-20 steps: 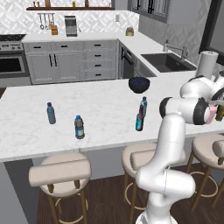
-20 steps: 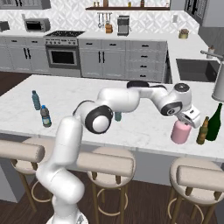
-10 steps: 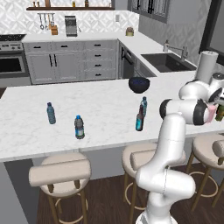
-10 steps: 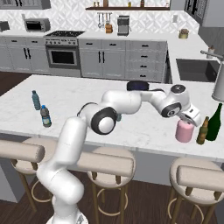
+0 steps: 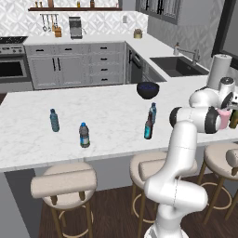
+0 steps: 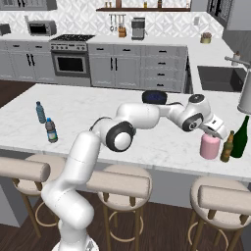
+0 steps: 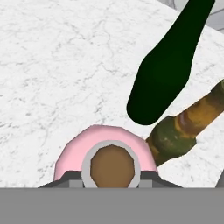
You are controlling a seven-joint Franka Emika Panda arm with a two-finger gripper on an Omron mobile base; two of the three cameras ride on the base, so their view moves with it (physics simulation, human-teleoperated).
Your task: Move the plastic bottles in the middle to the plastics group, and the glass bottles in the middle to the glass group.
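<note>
Right base view has the jaws [image 6: 214,131] directly over the squat pink bottle with a narrow top [image 6: 209,146], which stands upright on the white marble counter [image 6: 98,112] near its front edge. Whether the jaws are apart or clamped on the bottle's top I cannot tell from any picture. At three o'clock from the pink bottle, just beside it, stands a small olive-and-brown bottle [image 6: 227,147], and just beyond that the tall olive-green dark glass bottle [image 6: 240,137].

Hand view looks straight down on the pink bottle [image 7: 105,153], its brown cap ringed in grey at six o'clock. The small olive-and-brown bottle [image 7: 188,122] sits at three o'clock from it, seemingly touching its shoulder, and the dark green bottle [image 7: 168,65] rises at one o'clock.

Left base view shows the slim dark brown-necked bottle with a bright teal lower part [image 5: 148,126] and, just behind it, the slim clear pale-blue water bottle with a blue cap [image 5: 153,113], both mid-counter. Well apart at nine o'clock stand the pale teal-blue water bottle [image 5: 54,120] and the blue-capped bottle with a blue label band [image 5: 84,135]. A dark round bowl [image 5: 148,89] sits behind.
</note>
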